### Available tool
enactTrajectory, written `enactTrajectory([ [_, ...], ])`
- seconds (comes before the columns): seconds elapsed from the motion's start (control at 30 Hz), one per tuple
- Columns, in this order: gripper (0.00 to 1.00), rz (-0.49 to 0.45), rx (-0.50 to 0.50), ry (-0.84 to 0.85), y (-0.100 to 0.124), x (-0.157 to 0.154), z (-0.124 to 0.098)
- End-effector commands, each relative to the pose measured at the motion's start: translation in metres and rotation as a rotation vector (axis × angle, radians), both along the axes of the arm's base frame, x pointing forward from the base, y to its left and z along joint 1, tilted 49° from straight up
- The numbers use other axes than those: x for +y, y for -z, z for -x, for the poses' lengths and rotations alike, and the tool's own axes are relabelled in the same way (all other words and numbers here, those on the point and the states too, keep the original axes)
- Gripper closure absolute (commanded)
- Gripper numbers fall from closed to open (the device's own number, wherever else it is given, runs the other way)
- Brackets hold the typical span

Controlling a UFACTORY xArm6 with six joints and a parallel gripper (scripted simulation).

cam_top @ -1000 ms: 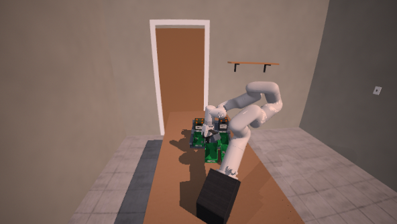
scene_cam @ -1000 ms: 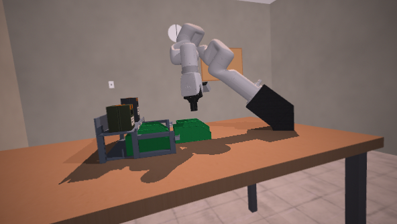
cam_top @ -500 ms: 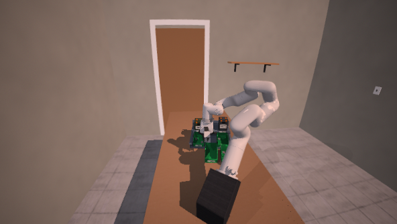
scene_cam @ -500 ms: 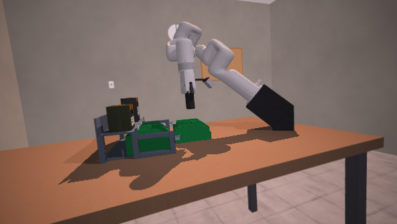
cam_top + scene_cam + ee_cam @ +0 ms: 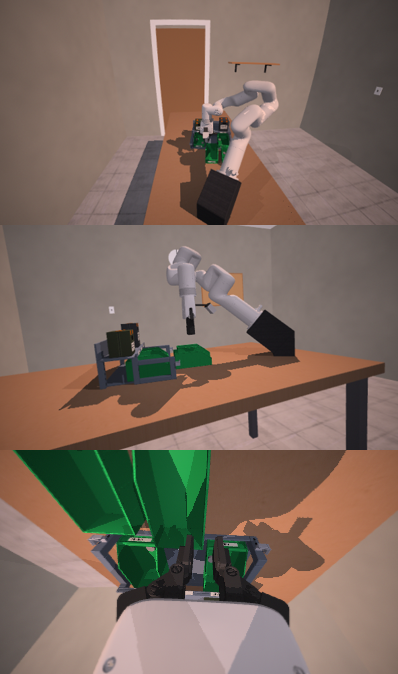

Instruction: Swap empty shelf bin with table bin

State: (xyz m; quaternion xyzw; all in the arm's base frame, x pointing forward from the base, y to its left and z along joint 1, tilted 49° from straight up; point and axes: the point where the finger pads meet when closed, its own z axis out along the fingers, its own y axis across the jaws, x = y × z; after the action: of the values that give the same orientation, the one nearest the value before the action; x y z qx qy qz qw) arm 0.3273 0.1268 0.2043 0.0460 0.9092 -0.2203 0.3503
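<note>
Bin's long axis decided my next move: the nearer green bin (image 5: 212, 158) (image 5: 193, 358) (image 5: 165, 505), empty as far as I could see, ran lengthwise from the shelf (image 5: 192, 143) (image 5: 136, 373) (image 5: 257, 570) toward my base end of the surface (image 5: 168, 199) (image 5: 269, 373) (image 5: 285, 487). It lay below my hand (image 5: 206, 140) (image 5: 190, 333) (image 5: 204, 541), its body reaching back toward my base and slightly toward the surface's right long edge. Its inner end was at the shelf front; whether that end rested on the lip I could not tell.

I had my fingers parted by a modest gap, with nothing between them, well above the rim. From the wrist, the gap lined up with the bin's right side wall in that view, near its inner corner, and the fingers opened across the long axis, so I judged a straight descent could straddle that wall. Coming down off line might have knocked the rim.

A second green bin (image 5: 224, 155) (image 5: 82, 487) stood just beside it, nearer the right edge; I judged that one the loaded bin, though its contents were hidden. Between the two front bins on the shelf, a place stood vacant.
</note>
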Motion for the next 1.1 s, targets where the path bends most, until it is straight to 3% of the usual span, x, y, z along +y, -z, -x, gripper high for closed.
enactTrajectory([
  [0.0, 0.74, -0.002, -0.002, -0.001, -0.0008, 0.0008, -0.0003],
  [1.07, 0.74, -0.002, -0.002, 0.000, 0.0063, -0.0037, -0.0069],
])
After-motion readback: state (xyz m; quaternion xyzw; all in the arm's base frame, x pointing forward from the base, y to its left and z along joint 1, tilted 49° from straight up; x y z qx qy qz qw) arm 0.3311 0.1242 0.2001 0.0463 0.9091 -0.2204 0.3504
